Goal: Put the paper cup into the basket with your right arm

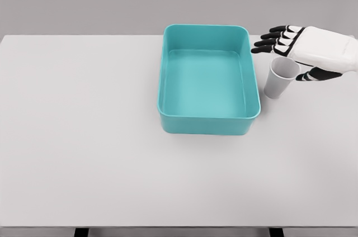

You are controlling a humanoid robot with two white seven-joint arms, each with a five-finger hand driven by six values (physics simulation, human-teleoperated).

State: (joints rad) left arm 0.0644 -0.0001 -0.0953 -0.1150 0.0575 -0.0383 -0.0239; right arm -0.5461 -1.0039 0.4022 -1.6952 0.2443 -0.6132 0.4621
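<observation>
Right hand (305, 52) spread wide over upright paper cup (279, 77) beside teal basket (207, 80); should close squarely around cup, avoiding tipping

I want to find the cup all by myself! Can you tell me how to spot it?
Look first for the big teal plastic basket in the middle of the white table. Just to its right stands a small white paper cup, upright with its open mouth up. It sits right under the robot's white, black-fingered right hand.
</observation>
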